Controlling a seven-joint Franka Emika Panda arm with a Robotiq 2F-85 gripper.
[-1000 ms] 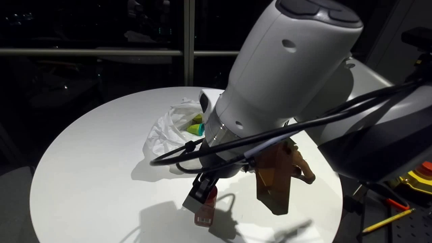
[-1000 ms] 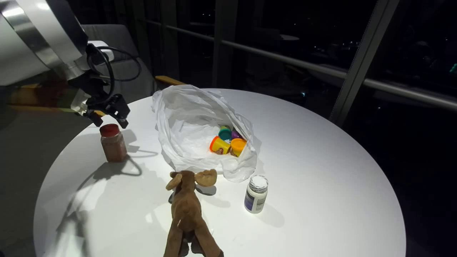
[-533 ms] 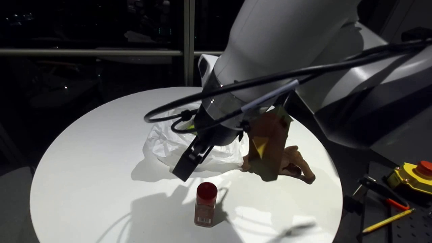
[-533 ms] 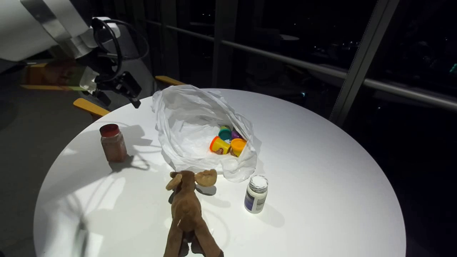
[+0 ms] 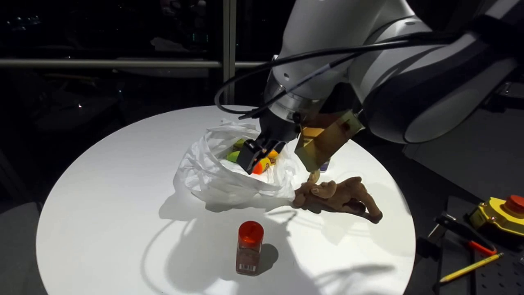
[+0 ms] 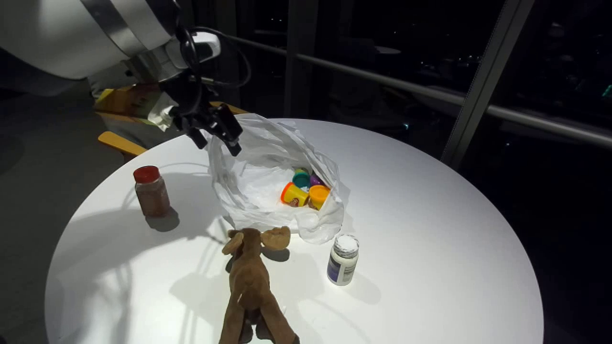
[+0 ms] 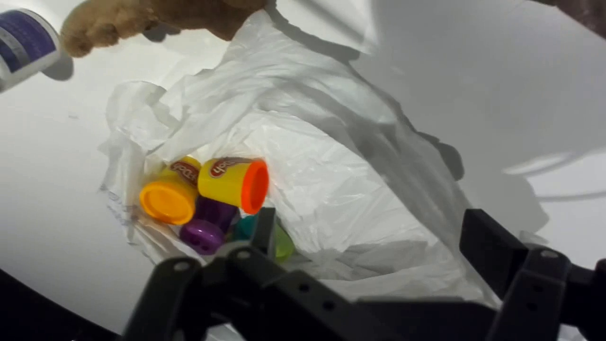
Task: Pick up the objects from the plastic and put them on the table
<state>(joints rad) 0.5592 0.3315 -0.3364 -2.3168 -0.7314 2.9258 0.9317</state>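
The plastic, a white wrinkled bag (image 6: 260, 186), lies open on the round white table (image 6: 444, 239). Inside it, in the wrist view, are a yellow tub with a red-orange lid (image 7: 232, 182), a yellow tub with an orange lid (image 7: 169, 201) and a purple piece (image 7: 203, 234). A green tub (image 7: 285, 245) with a teal end is partly covered by a finger. My gripper (image 7: 371, 229) is open over the bag, its fingers wide apart with nothing between them. In an exterior view the gripper (image 6: 217, 143) hangs above the bag's rim, clear of the tubs.
A clear jar with a red lid (image 5: 249, 246) stands upright on the table. Beside the bag lies a brown plush moose (image 6: 251, 282), and near it stands a white bottle (image 6: 343, 260). A yellow box with a red button (image 5: 501, 215) sits off the table.
My gripper has risen from just above the red-lidded jar and swung across to over the bag. The jar stays standing on the table; the tubs have not moved.
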